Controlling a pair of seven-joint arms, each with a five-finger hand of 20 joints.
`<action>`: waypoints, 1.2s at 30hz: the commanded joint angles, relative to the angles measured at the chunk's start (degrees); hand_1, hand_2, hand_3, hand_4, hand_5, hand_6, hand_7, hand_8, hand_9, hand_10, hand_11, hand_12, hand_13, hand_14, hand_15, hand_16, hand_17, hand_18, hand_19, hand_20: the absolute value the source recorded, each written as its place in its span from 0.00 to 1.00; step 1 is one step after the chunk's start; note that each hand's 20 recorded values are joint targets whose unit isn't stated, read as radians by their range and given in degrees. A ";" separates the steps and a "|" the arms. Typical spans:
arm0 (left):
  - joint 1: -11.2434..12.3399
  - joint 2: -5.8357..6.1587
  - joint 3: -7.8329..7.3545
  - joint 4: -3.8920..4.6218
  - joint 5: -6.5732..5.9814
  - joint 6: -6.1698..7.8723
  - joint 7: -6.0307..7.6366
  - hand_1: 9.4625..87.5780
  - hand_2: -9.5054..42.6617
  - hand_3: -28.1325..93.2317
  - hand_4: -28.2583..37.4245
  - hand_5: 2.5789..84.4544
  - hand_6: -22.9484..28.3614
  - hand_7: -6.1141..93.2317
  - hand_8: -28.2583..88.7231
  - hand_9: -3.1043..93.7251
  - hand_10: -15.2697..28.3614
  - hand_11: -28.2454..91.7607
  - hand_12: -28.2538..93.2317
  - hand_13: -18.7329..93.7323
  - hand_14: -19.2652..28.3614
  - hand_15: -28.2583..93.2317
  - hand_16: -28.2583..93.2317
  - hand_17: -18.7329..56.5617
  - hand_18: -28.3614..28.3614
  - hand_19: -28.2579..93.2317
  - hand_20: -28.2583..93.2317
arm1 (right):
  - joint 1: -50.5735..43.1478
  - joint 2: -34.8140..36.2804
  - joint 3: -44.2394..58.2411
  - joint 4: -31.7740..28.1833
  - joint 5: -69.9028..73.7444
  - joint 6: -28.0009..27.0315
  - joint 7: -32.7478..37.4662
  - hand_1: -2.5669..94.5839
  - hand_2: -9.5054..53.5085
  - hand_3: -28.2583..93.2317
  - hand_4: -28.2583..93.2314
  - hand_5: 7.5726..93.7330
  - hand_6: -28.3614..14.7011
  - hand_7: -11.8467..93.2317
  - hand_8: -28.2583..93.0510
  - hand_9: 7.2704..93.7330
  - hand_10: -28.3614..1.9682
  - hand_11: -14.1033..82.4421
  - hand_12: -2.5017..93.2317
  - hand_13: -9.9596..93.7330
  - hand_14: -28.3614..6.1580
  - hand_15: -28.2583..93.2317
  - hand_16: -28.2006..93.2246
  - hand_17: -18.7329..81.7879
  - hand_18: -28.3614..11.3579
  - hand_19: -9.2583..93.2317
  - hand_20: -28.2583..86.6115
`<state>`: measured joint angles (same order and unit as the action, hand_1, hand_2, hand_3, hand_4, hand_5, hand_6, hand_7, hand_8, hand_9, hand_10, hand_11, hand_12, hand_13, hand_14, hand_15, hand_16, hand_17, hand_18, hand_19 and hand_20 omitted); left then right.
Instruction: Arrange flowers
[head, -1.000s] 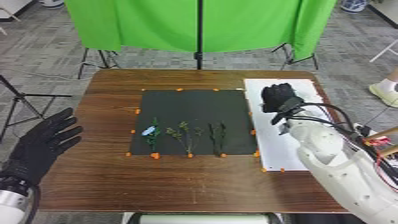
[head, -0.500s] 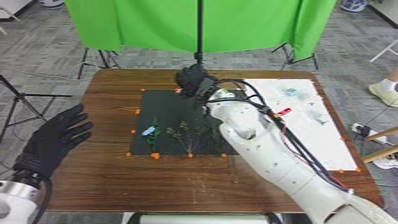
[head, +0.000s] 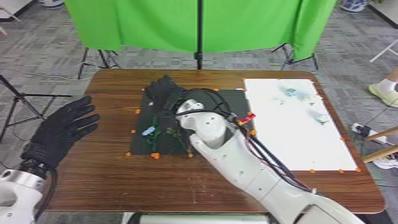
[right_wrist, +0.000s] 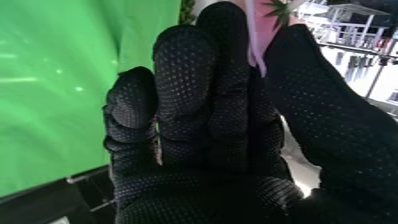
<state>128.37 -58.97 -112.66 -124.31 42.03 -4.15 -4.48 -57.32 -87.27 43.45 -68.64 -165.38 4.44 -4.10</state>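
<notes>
Resting on the dark mat, the blue flower lies nearer the robot than the right hand, and here's the leafy sprig just beside it, partly tucked behind the right arm. Over on the white sheet, well apart from that hand, sit the pale blooms. And what a swing across! A second ago the hand was over the white sheet, then at the mat's far edge; now it's above the mat's far left part, and those blooms are in plain sight. Into the wrist view: the right hand has its fingers curled and thumb close, something pink with a green, star-shaped piece by the tips; held or merely behind, I can't tell. The left hand waits, fingers spread, left of the mat.
</notes>
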 joint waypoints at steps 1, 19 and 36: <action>-1.07 1.66 1.25 0.75 -0.14 -0.63 -0.57 0.22 0.17 0.82 0.02 0.32 0.50 0.30 0.13 0.24 0.58 0.48 0.34 0.30 0.68 0.60 0.20 0.12 0.84 0.62 0.31 | 0.78 -4.28 2.19 4.50 -5.32 4.06 0.36 0.51 0.00 0.93 0.00 0.72 0.69 0.58 0.09 0.91 0.83 0.35 0.51 0.82 0.78 0.67 0.54 0.53 0.30 0.91 0.57; -3.74 3.14 2.94 1.65 -0.30 -1.06 -1.36 0.22 0.17 0.82 0.02 0.32 0.50 0.30 0.13 0.24 0.58 0.48 0.34 0.30 0.68 0.60 0.20 0.12 0.85 0.62 0.31 | -0.41 -4.23 0.06 3.97 -8.87 1.83 6.89 0.46 0.00 0.91 0.00 0.66 0.68 0.59 0.08 0.85 0.81 0.37 0.49 0.78 0.74 0.72 0.50 0.51 0.31 0.90 0.59; -2.96 2.67 2.64 1.51 -0.33 -0.90 -1.12 0.22 0.17 0.82 0.01 0.32 0.51 0.30 0.13 0.24 0.58 0.48 0.34 0.30 0.67 0.60 0.20 0.12 0.84 0.62 0.31 | -0.25 -5.37 1.32 4.65 -6.94 4.55 6.18 0.42 0.01 0.90 0.00 0.64 0.68 0.58 0.09 0.80 0.76 0.46 0.42 0.77 0.73 0.74 0.46 0.50 0.30 0.90 0.60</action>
<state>124.33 -55.85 -109.90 -122.99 41.90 -4.70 -5.23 -57.77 -92.87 47.08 -61.12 -168.04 8.13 2.09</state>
